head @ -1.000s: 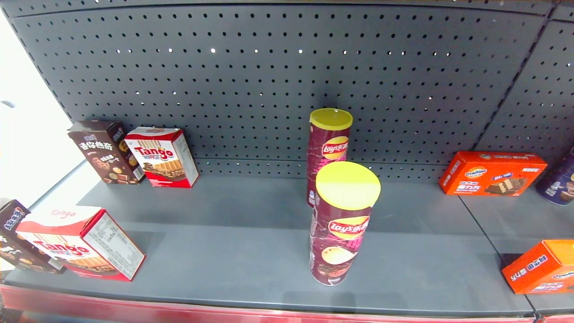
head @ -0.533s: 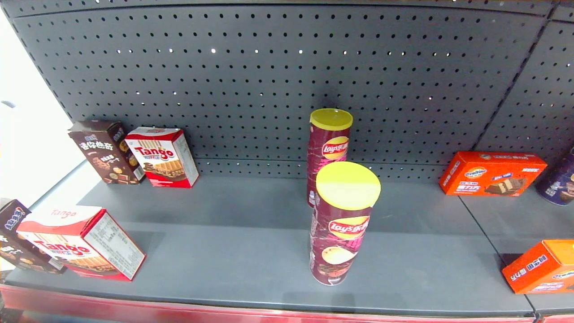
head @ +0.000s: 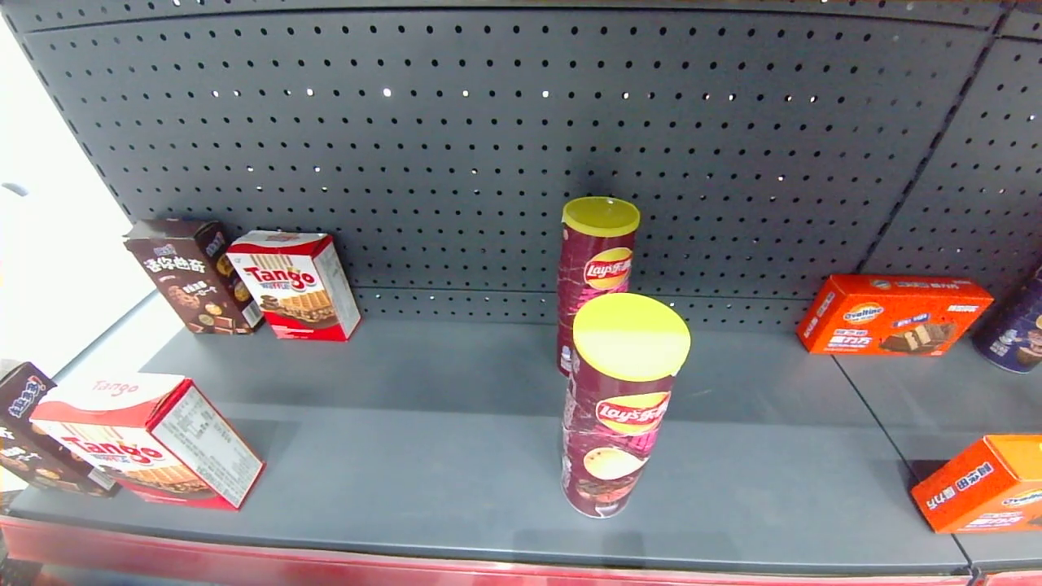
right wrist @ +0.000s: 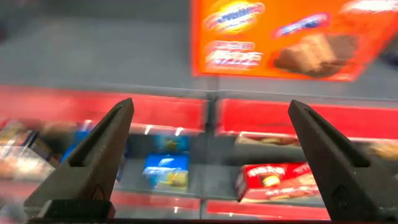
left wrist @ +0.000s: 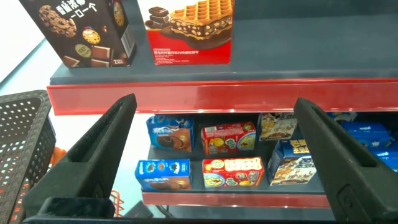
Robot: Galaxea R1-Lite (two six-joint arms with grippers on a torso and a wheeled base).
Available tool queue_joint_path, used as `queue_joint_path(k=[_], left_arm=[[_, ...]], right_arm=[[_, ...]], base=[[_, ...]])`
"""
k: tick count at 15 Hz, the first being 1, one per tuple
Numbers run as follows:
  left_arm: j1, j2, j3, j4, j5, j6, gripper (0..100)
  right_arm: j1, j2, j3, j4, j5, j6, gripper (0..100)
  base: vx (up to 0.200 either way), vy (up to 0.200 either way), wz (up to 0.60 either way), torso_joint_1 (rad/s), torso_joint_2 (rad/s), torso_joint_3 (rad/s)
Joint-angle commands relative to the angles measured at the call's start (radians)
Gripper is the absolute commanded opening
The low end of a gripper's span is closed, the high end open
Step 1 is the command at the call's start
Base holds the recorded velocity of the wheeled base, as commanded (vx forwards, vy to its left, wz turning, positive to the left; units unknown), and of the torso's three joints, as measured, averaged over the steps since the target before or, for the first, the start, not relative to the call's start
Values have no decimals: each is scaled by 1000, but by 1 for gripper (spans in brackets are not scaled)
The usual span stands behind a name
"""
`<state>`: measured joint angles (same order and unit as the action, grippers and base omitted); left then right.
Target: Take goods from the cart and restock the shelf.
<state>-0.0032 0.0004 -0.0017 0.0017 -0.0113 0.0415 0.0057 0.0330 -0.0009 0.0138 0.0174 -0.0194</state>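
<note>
nothing on the shelf shifts over the last second: the front can and rear can stand upright, one behind the other. the left gripper is spread wide and empty, facing the shelf's red edge, with the mesh cart beside it. the right gripper is likewise apart and empty, facing the orange box. with no goods in hand, i judge a fresh pick from the cart comes next.

Nothing on the shelf has moved or changed since a second ago.
</note>
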Motion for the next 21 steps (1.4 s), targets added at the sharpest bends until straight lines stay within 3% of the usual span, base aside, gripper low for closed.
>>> queue_joint_path(k=[1, 14, 16, 21], left_arm=[[0, 1, 0, 0, 1, 0, 100], [2, 3, 0, 0, 2, -5, 100], [2, 1, 0, 0, 5, -9, 100], [2, 3, 0, 0, 4, -12, 100]], right_arm=[[-1, -33, -2, -9, 15, -1, 100], [-1, -33, -1, -11, 12, 7, 100], [-1, -33, -1, -11, 15, 6, 100], [-1, -33, -1, -11, 15, 6, 100]], base=[[0, 0, 0, 0, 0, 0], [0, 0, 0, 0, 0, 0], [-200, 0, 0, 0, 2, 0], [0, 0, 0, 0, 0, 0]])
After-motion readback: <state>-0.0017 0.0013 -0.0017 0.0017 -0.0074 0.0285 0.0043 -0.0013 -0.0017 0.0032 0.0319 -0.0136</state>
